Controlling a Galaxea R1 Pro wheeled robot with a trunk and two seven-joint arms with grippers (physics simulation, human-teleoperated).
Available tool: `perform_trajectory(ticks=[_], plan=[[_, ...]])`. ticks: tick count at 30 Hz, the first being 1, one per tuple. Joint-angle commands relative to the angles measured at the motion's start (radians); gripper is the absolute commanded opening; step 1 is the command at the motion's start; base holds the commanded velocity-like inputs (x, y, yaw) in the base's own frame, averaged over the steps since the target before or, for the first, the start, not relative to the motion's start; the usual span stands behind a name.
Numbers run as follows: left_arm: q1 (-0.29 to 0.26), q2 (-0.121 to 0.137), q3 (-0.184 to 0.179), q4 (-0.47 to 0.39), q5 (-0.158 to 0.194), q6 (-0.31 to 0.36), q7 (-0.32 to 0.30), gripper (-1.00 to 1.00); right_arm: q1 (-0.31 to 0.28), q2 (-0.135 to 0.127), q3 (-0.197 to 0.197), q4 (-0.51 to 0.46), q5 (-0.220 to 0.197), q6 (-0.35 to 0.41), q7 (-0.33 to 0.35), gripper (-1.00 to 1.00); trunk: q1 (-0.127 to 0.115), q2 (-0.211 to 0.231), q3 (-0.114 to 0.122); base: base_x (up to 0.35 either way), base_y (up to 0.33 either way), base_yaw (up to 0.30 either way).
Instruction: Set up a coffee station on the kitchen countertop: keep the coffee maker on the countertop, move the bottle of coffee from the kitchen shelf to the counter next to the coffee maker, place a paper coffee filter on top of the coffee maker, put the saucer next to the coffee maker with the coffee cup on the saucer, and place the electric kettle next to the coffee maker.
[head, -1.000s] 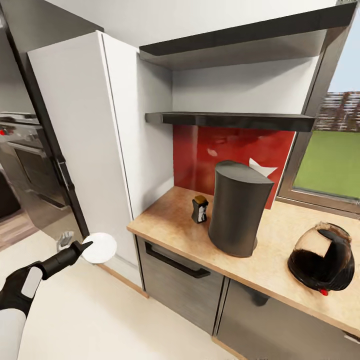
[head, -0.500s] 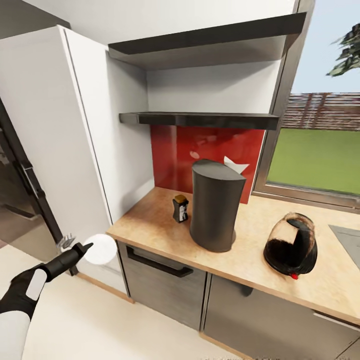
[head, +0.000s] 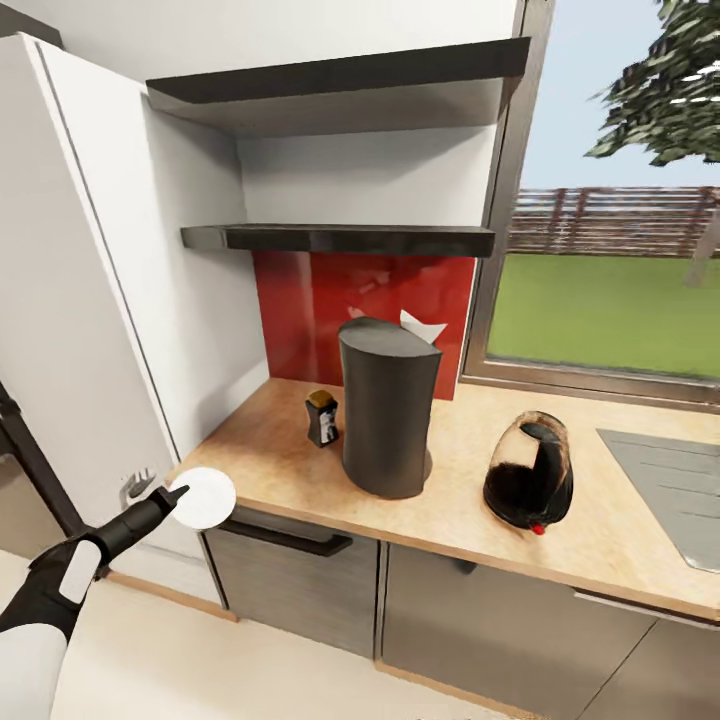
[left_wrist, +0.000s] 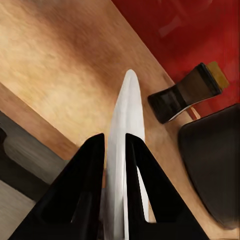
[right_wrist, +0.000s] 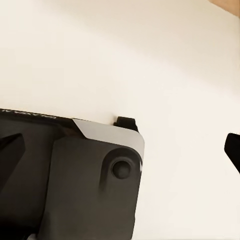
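Observation:
My left gripper (head: 172, 495) is shut on the white saucer (head: 206, 497) and holds it just off the near left corner of the kitchen countertop (head: 262, 455). In the left wrist view the saucer (left_wrist: 128, 125) stands edge-on between the black fingers (left_wrist: 89, 182). The dark-grey coffee maker (head: 388, 410) stands on the counter. The bottle of coffee (head: 322, 417) sits at its left and the electric kettle (head: 530, 482) at its right. A white paper coffee filter (head: 421, 326) peeks up at the far edge of its top. The kitchen shelf (head: 340, 238) is bare. The right gripper (right_wrist: 122, 147) is open over the floor. The coffee cup is out of view.
A tall white cabinet (head: 90, 300) stands left of the counter, close to my left arm. A thicker upper shelf (head: 340, 80) hangs above the lower one. A window (head: 610, 290) and a sink (head: 665, 480) are at the right. Grey drawer fronts (head: 300, 580) sit below the worktop.
The head view has swung right, so the counter and its things sit further left in the picture. The left gripper still holds the saucer, now closer to the counter's corner.

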Motion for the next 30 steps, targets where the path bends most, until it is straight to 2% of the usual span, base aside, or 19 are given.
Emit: perform_trajectory(ticks=[1,17,22,30], plan=[[-0.001,0.0,0.002,-0.001,0.005,0.007,-0.001,-1.0,-0.001,0.0,0.008,-0.001,-0.008,0.006,-0.004,1.0,0.001,-0.002,-0.002,0.0,0.0,-0.265],[0.0,-0.001,0.002,-0.003,-0.001,0.002,-0.003,-1.0,-0.001,0.001,0.009,-0.001,-0.007,0.006,-0.004,1.0,0.001,-0.002,-0.002,0.0,0.0,-0.265],[0.0,-0.001,0.002,0.003,-0.005,-0.049,-0.001,-1.0,-0.001,0.001,0.01,-0.001,-0.007,0.006,-0.004,1.0,0.001,-0.002,-0.002,0.0,0.0,-0.265],[-0.001,-0.001,0.001,0.005,-0.006,-0.062,0.0,-1.0,-0.001,0.001,0.009,-0.001,-0.007,0.006,-0.004,1.0,0.001,-0.002,-0.006,0.0,0.0,-0.265]])
